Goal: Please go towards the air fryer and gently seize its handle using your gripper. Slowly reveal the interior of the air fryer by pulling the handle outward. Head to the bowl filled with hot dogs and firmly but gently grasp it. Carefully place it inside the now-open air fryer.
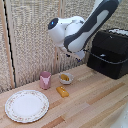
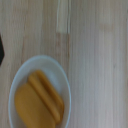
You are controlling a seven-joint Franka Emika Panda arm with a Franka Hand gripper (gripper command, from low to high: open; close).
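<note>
Hovering above the bowl point(image 2: 39, 92) of hot dogs point(image 2: 40, 102), I should centre over its rim before descending, and my gripper is open.

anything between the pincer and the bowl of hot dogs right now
Nothing visible does. In the wrist view the bowl with the hot dogs lies in plain sight on bare wood. In the exterior view the bowl sits clear of the pink cup and orange bar. The pincer itself is visible below the arm's end.
</note>
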